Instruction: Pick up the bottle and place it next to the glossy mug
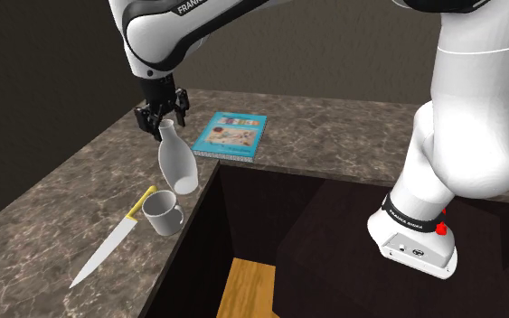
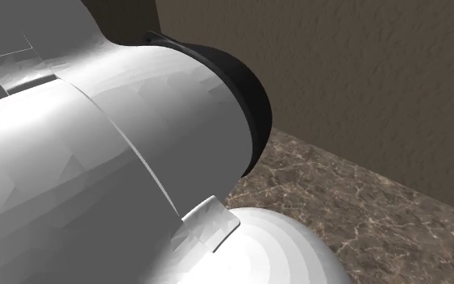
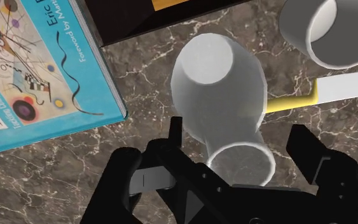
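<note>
Item: white bottle (image 3: 219, 83), neck between my pincer's (image 3: 237, 127) parted, ungripping fingers, long axis slanting down away, just beside mug (image 3: 327, 28).

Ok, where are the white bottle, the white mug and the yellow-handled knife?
White round-bellied bottle (image 1: 178, 167), shoulder view, on its belly.
White glossy mug (image 1: 159, 219), shoulder view, on its side wall.
Yellow-handled knife (image 1: 103, 253), shoulder view, on its blade.
</note>
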{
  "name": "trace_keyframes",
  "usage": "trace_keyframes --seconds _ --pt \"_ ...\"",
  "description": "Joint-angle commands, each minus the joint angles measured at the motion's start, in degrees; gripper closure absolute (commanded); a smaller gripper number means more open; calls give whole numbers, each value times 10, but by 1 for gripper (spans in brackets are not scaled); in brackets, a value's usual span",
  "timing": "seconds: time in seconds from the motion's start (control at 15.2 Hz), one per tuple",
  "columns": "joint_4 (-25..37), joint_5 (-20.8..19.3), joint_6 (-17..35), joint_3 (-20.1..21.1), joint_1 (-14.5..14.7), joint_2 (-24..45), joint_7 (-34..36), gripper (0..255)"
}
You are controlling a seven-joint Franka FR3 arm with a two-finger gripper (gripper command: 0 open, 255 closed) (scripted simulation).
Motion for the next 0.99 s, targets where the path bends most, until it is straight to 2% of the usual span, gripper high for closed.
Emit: trace_keyframes --seconds 0.0,0.2,0.46,0.92 --pt "0 0 0 0 0 0 0 0" --pt "0 0 0 0 0 0 0 0" --pt "45 1 -65 1 1 -20 -1 0" --pt "45 1 -65 1 1 -20 -1 0"
